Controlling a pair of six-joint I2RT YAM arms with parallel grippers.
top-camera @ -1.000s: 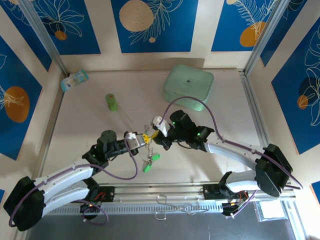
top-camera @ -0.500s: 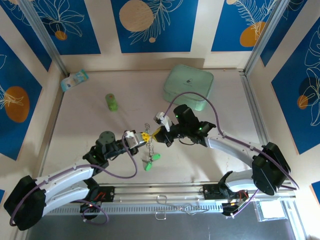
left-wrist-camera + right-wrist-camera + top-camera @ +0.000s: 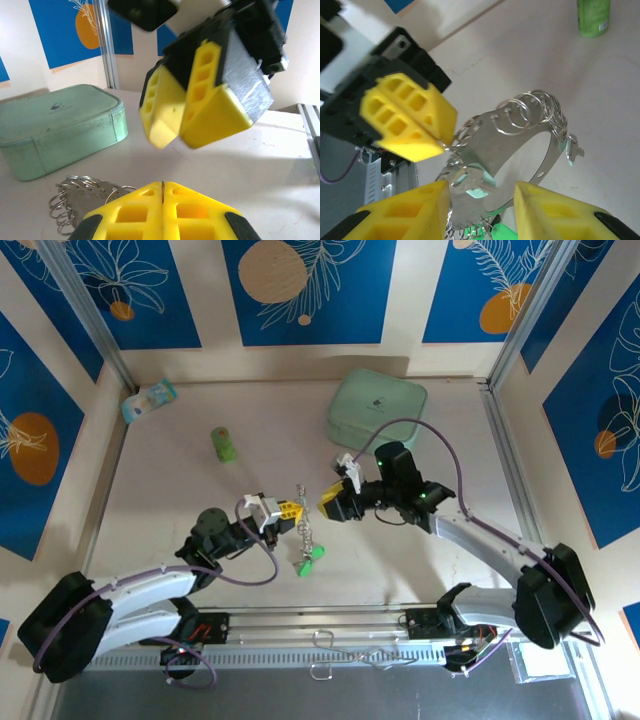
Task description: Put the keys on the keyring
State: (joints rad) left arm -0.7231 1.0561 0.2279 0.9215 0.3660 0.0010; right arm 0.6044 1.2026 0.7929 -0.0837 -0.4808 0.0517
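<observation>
The counter [image 3: 180,490] takes up most of my overhead view. The mint case [image 3: 377,412] lies flat at its far side, right of centre. Both arms reach in from the near edge and meet around the middle of the counter.

The left fingers [image 3: 288,507] are pressed together. On the left wrist camera I see a thin metal edge caught in the seam between them, so they are clamped on the keyring [image 3: 303,530]. The right fingers [image 3: 330,503] sit just beside them, pointing at them and not touching. On the right wrist camera they stand apart with nothing between the pads, and the ring shows through the gap.

The keyring hangs from the left fingers over the middle of the counter. On the right wrist camera it is a flat silvery band curving round in a loop, with a row of small wire rings threaded along its far edge.

A green cylinder [image 3: 224,444] stands upright well off to the far left. A pale packet [image 3: 150,400] lies in the far left corner.

The keys [image 3: 310,560] dangle at the bottom of the ring, green heads lowest. I cannot tell whether they touch the counter.
</observation>
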